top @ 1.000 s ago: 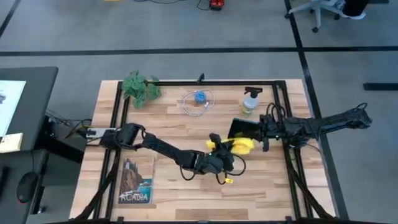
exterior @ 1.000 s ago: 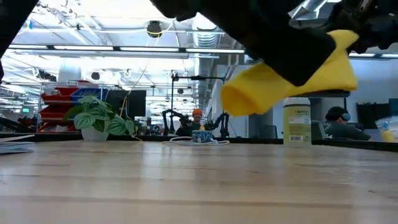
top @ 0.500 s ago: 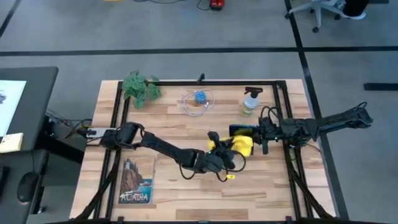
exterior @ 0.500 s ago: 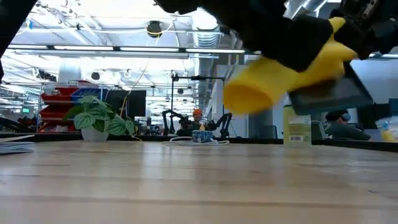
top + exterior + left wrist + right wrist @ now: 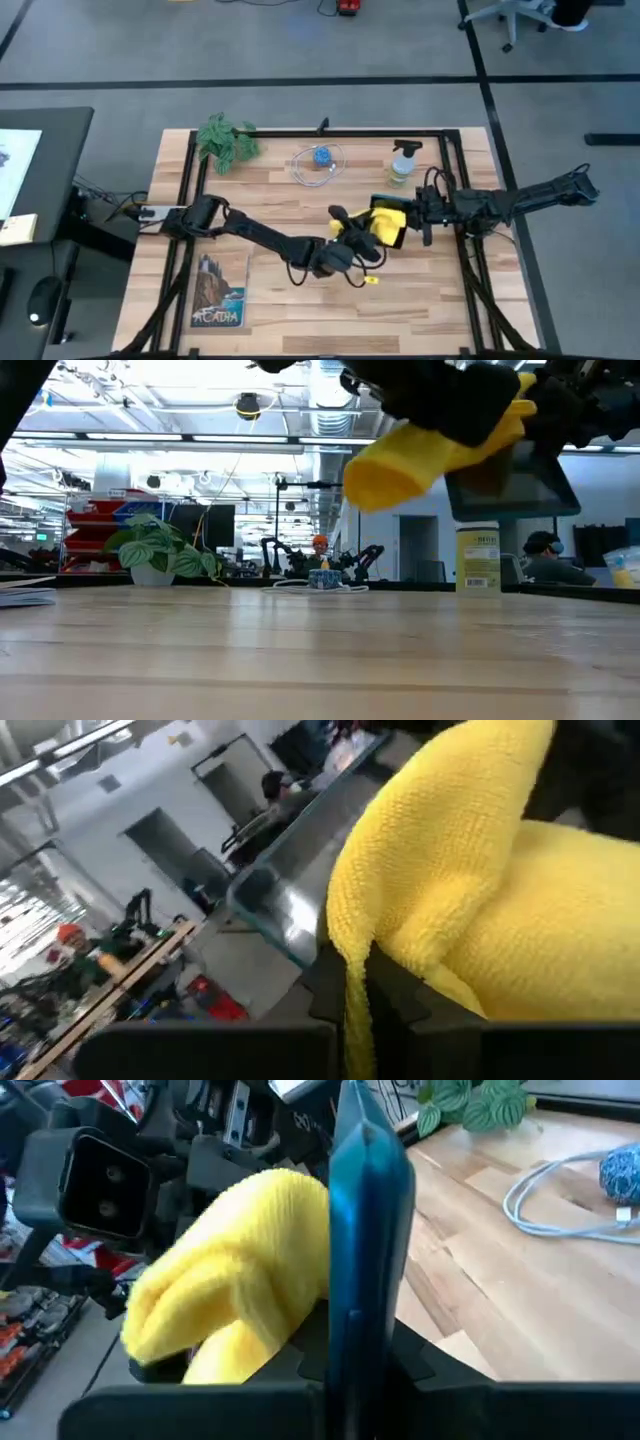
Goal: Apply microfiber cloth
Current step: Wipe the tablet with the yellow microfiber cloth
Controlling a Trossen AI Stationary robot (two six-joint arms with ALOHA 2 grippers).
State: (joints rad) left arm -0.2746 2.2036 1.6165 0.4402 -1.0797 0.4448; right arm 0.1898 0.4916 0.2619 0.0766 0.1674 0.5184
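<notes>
Above the wooden surface (image 5: 270,205), the left tool (image 5: 357,241) is pinching the microfiber cloth (image 5: 388,222) — bright yellow, nubbly and bunched into soft folds — and pressing it against the dark tablet (image 5: 512,480), which the right tool (image 5: 408,216) is gripping on edge, both held aloft — near a spray bottle (image 5: 401,163).

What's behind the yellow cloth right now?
The tablet, held edge-on by the right gripper; the left gripper presses the cloth against one face. The screen area under the cloth is covered.

Robotics lab: wooden bench (image 5: 270,205), red parts bins (image 5: 95,510), rolling chair (image 5: 520,15).
</notes>
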